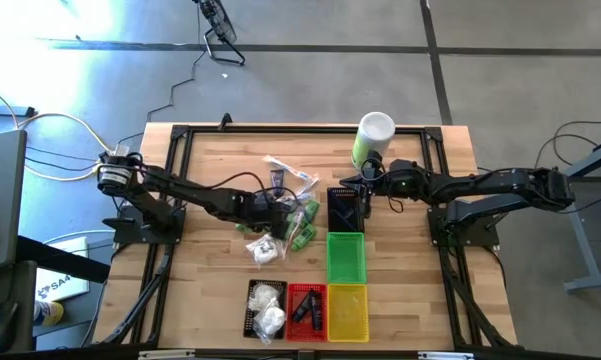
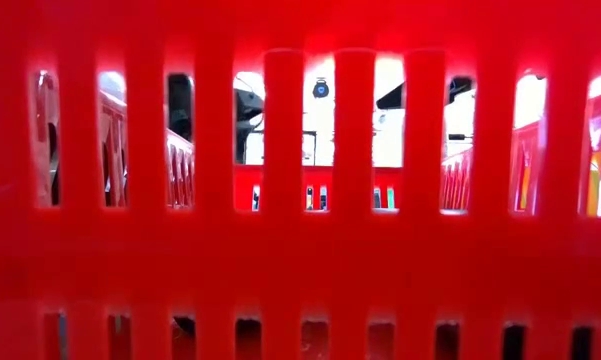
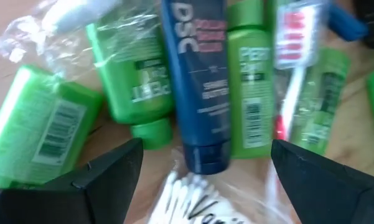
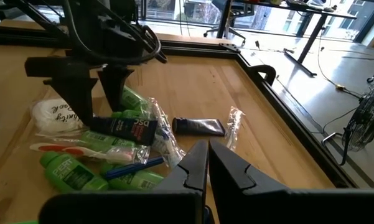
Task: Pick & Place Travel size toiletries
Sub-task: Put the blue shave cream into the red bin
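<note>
Clutter is the risk: the left gripper (image 3: pixel 202 168), jaws wide over the dark blue tube (image 3: pixel 196 81) at frame centre (green bottles (image 3: pixel 252 74) touching it), could pinch a neighbour too, while the right gripper (image 4: pixel 206 163) waits clenched, empty.

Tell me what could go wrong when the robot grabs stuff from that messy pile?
The open left end effector hangs over a blue tube squeezed between green bottles, so it might grab two at once or knock one away. The crinkly wrap could snag a finger too.
</note>
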Controlling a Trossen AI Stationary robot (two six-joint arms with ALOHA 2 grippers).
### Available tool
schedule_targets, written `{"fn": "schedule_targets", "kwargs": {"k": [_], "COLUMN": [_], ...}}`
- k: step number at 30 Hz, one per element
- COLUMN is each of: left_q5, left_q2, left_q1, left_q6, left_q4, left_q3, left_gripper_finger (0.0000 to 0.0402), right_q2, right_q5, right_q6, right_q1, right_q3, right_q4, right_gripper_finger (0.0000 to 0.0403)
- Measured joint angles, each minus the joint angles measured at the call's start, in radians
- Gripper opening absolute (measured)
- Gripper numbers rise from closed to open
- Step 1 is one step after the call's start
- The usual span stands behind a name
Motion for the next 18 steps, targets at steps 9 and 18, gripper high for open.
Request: {"fn": "schedule_targets", "kwargs": {"k": [9, 18], "left_q5": [-0.056, -0.095], "left_q2": [0.0, 0.057], "left_q1": [0.0, -0.001], "left_q6": [0.115, 0.142], "left_q4": [0.002, 0.005], "left_q3": [0.079, 0.079], "left_gripper_finger": [0.0347, 0.0347], "right_q2": [0.0, 0.0], "right_q5": [0.0, 0.0], "right_q6": [0.0, 0.0], "right_q1": [0.0, 0.0], "right_q3": [0.0, 0.0], "right_q4": [0.0, -0.008], "right_gripper_finger": [0.0008, 0.0008]}}
